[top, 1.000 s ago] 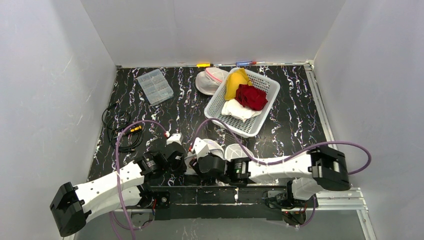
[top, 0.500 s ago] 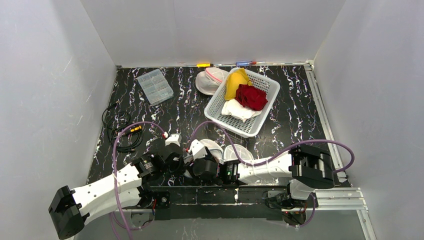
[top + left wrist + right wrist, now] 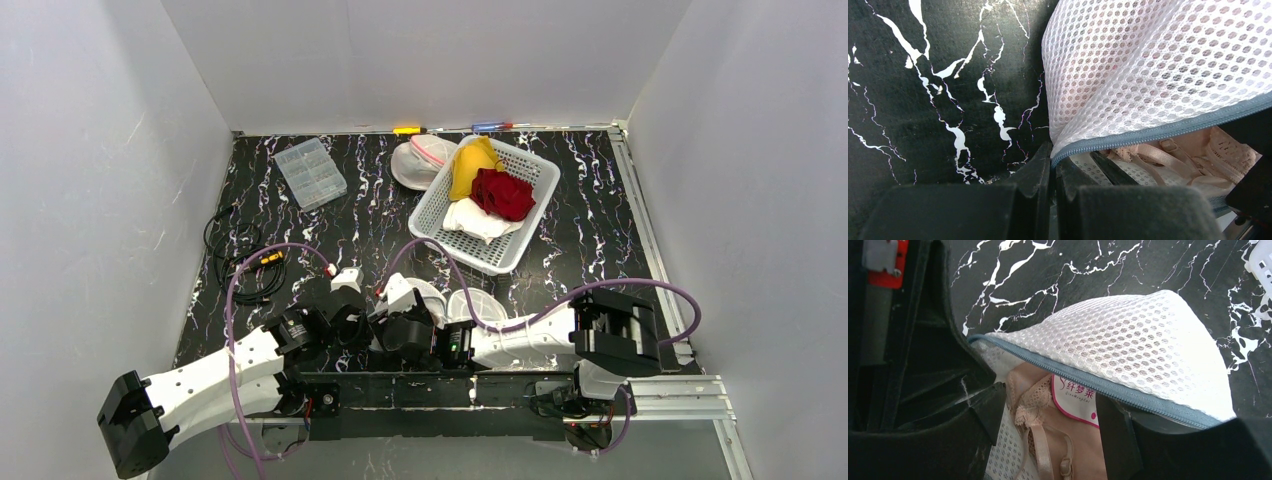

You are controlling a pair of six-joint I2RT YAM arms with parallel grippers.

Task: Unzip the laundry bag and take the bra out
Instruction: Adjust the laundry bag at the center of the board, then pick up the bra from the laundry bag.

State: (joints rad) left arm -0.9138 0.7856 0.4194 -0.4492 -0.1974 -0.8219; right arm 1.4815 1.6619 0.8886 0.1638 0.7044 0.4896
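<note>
The white mesh laundry bag (image 3: 1158, 60) lies at the table's near edge, between the two arms (image 3: 478, 302). Its blue zipper edge (image 3: 1168, 129) gapes open. The left gripper (image 3: 1053, 161) is shut on the end of that zipper edge, holding the bag's corner. Inside the opening lies the beige lace bra (image 3: 1048, 440), with a strap and a white and pink label (image 3: 1075, 397) showing. The right gripper (image 3: 1050, 420) is open, its two fingers standing on either side of the bra inside the bag's mouth, under the mesh top (image 3: 1128, 340).
A white basket (image 3: 525, 235) with yellow, red and white clothes stands at the middle back. Another white mesh bag (image 3: 420, 160) lies to the left of it. A clear organiser box (image 3: 310, 172) sits at the back left, and black cables (image 3: 240, 255) lie at the left.
The right gripper has opened wider and pushed down into the bag's mouth, its arm sliding left. The left gripper has stayed shut on the zipper edge.
</note>
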